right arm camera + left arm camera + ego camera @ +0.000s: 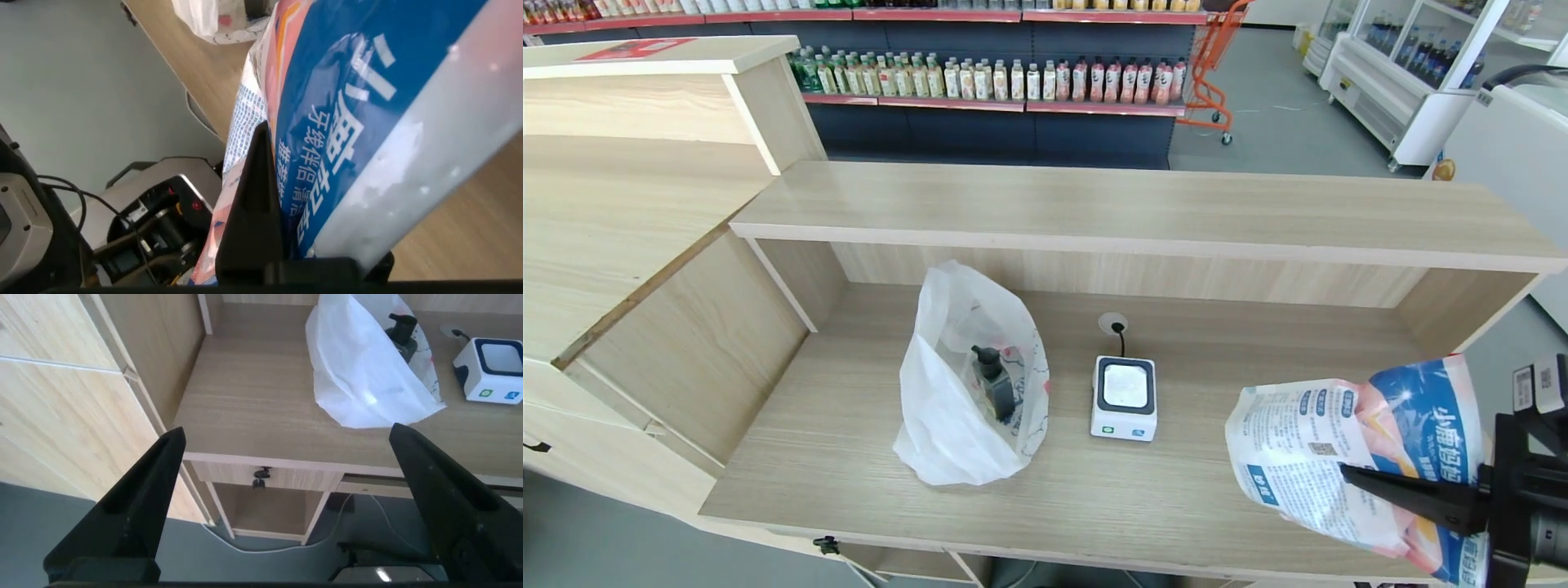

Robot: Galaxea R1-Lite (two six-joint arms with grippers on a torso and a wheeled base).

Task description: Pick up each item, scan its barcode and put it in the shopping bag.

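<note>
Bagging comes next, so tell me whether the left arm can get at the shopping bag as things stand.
Probably yes. The left gripper hangs open before the counter's front edge, and only bare counter lies between it and the shopping bag, which stands apart from the scanner.

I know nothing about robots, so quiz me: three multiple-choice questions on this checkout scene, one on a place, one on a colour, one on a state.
1. Where is the scanner relative to the shopping bag? A. inside it B. on the robot's right of it C. on the floor
2. What colour is the pump bottle in the bag? A. yellow B. green C. dark grey
3. The right claw is: A. shut on a blue-and-white pouch B. open and empty C. pressing the scanner
Answers: B, it stands beside the bag; C, it shows dark in the bag's mouth; A, the pouch hangs pinched in it.
</note>
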